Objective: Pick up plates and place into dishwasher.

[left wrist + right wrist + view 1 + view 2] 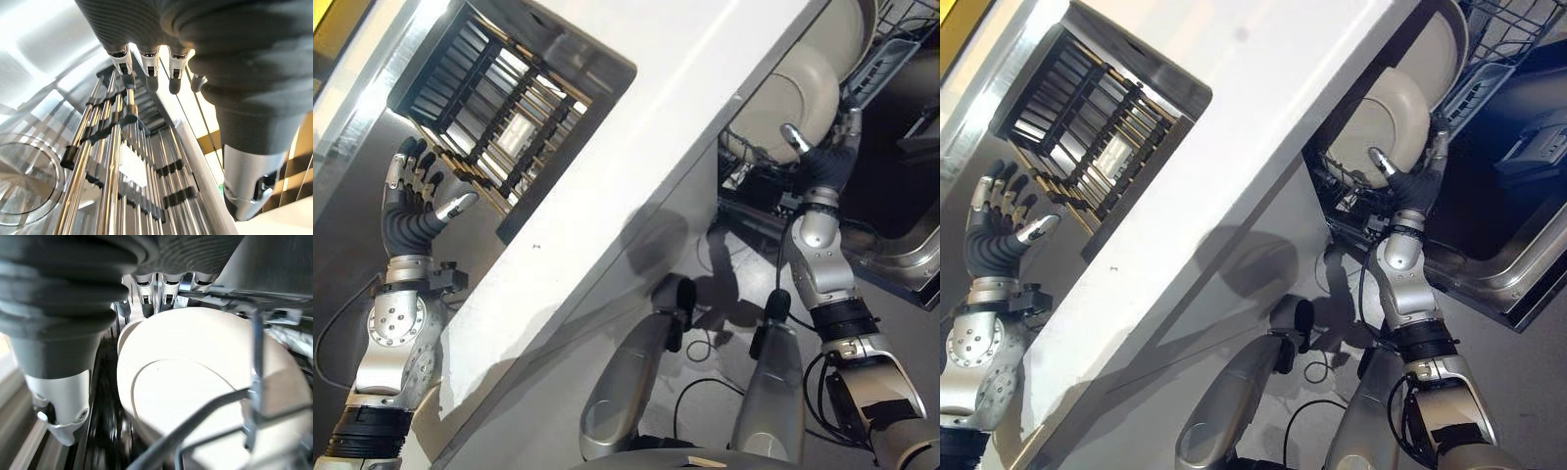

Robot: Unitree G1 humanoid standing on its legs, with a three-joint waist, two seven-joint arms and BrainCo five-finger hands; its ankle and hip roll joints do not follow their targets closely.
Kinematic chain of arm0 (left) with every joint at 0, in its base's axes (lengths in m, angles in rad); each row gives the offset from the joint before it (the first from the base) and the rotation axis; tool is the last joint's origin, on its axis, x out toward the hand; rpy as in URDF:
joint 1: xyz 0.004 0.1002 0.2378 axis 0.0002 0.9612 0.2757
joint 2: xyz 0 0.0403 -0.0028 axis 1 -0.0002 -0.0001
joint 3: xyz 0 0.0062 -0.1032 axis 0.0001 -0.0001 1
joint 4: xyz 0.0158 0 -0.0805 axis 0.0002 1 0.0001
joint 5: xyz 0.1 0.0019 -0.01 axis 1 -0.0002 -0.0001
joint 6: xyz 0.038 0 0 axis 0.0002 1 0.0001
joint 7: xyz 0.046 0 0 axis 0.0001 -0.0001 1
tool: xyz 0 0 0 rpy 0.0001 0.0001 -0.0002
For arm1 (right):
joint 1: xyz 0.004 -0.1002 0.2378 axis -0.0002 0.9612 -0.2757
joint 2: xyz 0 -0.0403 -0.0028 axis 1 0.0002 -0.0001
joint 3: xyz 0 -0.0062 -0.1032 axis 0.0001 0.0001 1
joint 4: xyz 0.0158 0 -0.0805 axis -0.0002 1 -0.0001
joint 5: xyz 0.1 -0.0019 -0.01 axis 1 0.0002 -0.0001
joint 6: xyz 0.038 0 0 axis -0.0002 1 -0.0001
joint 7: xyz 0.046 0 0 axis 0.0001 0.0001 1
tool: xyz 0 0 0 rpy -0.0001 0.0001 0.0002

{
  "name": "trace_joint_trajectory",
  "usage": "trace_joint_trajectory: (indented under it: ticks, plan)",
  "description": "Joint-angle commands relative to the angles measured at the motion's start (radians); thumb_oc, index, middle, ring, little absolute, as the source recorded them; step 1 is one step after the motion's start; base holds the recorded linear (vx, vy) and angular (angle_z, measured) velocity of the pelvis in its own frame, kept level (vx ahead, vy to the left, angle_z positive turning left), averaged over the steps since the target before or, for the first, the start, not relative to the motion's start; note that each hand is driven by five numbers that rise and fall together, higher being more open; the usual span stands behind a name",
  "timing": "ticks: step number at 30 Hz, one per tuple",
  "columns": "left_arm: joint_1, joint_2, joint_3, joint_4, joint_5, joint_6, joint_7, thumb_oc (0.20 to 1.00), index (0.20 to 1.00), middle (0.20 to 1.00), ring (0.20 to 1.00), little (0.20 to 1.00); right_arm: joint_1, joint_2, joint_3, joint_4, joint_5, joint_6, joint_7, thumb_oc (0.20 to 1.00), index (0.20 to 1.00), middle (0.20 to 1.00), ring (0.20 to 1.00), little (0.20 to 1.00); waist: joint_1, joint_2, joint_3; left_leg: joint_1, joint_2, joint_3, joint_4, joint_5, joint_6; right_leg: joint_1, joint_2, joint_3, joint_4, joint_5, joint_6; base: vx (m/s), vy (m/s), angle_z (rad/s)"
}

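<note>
My right hand (1410, 186) reaches into the open dishwasher (1489, 264), its fingers (146, 293) and thumb spread at the rim of a cream plate (195, 387) standing on edge in the wire rack (254, 396). Another plate (1440, 49) stands just behind it. My left hand (416, 196) hangs beside the drying rack (499, 108) set in the white tabletop (656, 147), fingers spread, holding nothing.

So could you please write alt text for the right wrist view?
A cream plate stands on edge in the dishwasher rack, with the right hand beside it, fingers reaching over its rim. A second plate stands just behind it.
</note>
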State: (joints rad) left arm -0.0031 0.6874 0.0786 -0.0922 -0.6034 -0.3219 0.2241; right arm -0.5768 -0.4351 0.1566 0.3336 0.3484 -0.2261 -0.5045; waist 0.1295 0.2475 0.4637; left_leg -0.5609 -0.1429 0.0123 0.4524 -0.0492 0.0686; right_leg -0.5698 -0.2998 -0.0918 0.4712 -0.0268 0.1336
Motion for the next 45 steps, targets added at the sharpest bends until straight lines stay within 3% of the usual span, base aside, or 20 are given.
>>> trace_joint_trajectory:
  ticks: [1, 9, 14, 18, 23, 29, 33, 37, 40, 43, 45]
  plan:
    - [0.036, -0.069, -0.093, -0.052, -0.013, -0.054, -0.027, 1.000, 1.000, 1.000, 1.000, 1.000, -0.196, 0.104, 0.122, -0.024, 0.019, -0.035, 0.135, 1.000, 1.000, 1.000, 1.000, 1.000, 0.092, -0.003, 0.056, -0.023, -0.029, -0.062, 0.164, -0.166, -0.023, 0.061, -0.051, -0.022, -0.256, 0.187, -0.009, 0.01, -0.116, 0.21]
    - [0.033, -0.004, -0.057, -0.052, -0.030, -0.044, -0.083, 1.000, 1.000, 1.000, 1.000, 1.000, -0.301, 0.110, 0.144, 0.009, 0.133, -0.109, 0.196, 1.000, 1.000, 1.000, 1.000, 1.000, 0.145, -0.022, 0.056, 0.013, -0.033, -0.095, 0.201, -0.187, -0.019, 0.147, -0.058, -0.078, -0.261, 0.189, -0.010, -0.01, -0.129, 0.23]
    - [0.015, 0.016, -0.055, -0.046, -0.041, -0.036, -0.092, 1.000, 1.000, 1.000, 1.000, 1.000, -0.312, 0.076, 0.146, -0.002, 0.177, -0.115, 0.213, 1.000, 1.000, 1.000, 1.000, 1.000, 0.132, -0.030, 0.056, 0.047, -0.039, -0.085, 0.215, -0.202, -0.013, 0.186, -0.064, -0.072, -0.267, 0.196, -0.013, -0.05, -0.006, 0.01]
    - [0.001, 0.023, -0.056, -0.037, -0.043, -0.028, -0.096, 1.000, 1.000, 1.000, 1.000, 1.000, -0.272, 0.032, 0.118, -0.021, 0.146, -0.100, 0.151, 1.000, 1.000, 1.000, 1.000, 1.000, 0.103, -0.049, 0.056, 0.071, -0.038, -0.067, 0.224, -0.219, -0.007, 0.210, -0.067, -0.055, -0.286, 0.212, -0.017, -0.10, 0.033, 0.00]
    - [-0.021, 0.015, -0.064, -0.033, -0.031, -0.012, -0.068, 1.000, 1.000, 1.000, 1.000, 1.000, -0.188, -0.017, 0.065, -0.094, 0.053, -0.002, 0.045, 1.000, 1.000, 1.000, 1.000, 1.000, 0.049, -0.087, 0.056, 0.098, -0.028, -0.029, 0.220, -0.231, 0.002, 0.229, -0.070, -0.027, -0.329, 0.237, -0.020, -0.13, 0.069, -0.10]
    - [-0.030, -0.010, -0.070, -0.034, -0.004, 0.030, -0.034, 1.000, 1.000, 1.000, 1.000, 1.000, -0.040, -0.054, 0.003, -0.203, -0.105, 0.181, -0.044, 1.000, 1.000, 1.000, 1.000, 1.000, -0.017, -0.125, 0.044, 0.164, -0.010, 0.020, 0.175, -0.231, 0.015, 0.256, -0.062, 0.016, -0.370, 0.259, -0.015, -0.09, 0.095, -0.31]
    - [-0.016, -0.034, -0.067, -0.046, 0.016, 0.036, -0.020, 1.000, 1.000, 1.000, 1.000, 1.000, 0.031, -0.068, -0.026, -0.245, -0.229, 0.272, -0.094, 1.000, 1.000, 1.000, 1.000, 1.000, -0.037, -0.141, 0.032, 0.216, 0.011, 0.058, 0.122, -0.225, 0.020, 0.266, -0.053, -0.003, -0.378, 0.263, -0.007, -0.07, 0.111, -0.49]
    - [0.018, -0.059, -0.060, -0.065, 0.019, 0.052, -0.003, 1.000, 1.000, 1.000, 1.000, 1.000, 0.077, -0.079, -0.052, -0.286, -0.350, 0.322, -0.104, 1.000, 1.000, 1.000, 1.000, 1.000, -0.039, -0.155, 0.016, 0.273, 0.025, 0.098, 0.057, -0.209, 0.027, 0.270, -0.053, -0.056, -0.352, 0.272, 0.001, -0.04, 0.109, -0.70]
    - [0.063, -0.087, -0.043, -0.079, 0.028, 0.058, -0.020, 1.000, 1.000, 1.000, 1.000, 1.000, 0.144, -0.096, -0.081, -0.318, -0.353, 0.321, -0.119, 1.000, 1.000, 1.000, 1.000, 1.000, -0.036, -0.155, -0.011, 0.305, 0.037, 0.116, -0.002, -0.174, 0.035, 0.281, -0.031, -0.071, -0.268, 0.216, -0.009, -0.01, 0.091, -0.34]
    - [0.091, -0.111, -0.028, -0.095, 0.047, 0.079, -0.052, 1.000, 1.000, 1.000, 1.000, 1.000, 0.278, -0.112, -0.144, -0.386, -0.332, 0.302, -0.159, 1.000, 1.000, 1.000, 1.000, 1.000, -0.046, -0.139, -0.046, 0.330, 0.046, 0.105, -0.076, -0.121, 0.047, 0.256, 0.039, -0.049, -0.039, 0.117, -0.050, 0.01, 0.088, -0.07]
    - [0.095, -0.135, -0.030, -0.103, 0.075, 0.098, -0.059, 1.000, 1.000, 1.000, 1.000, 1.000, 0.369, -0.107, -0.180, -0.423, -0.312, 0.273, -0.218, 1.000, 1.000, 1.000, 1.000, 1.000, -0.062, -0.143, -0.072, 0.341, 0.047, 0.101, -0.102, -0.098, 0.043, 0.272, 0.075, -0.039, -0.029, 0.040, -0.084, 0.06, -0.016, 0.19]
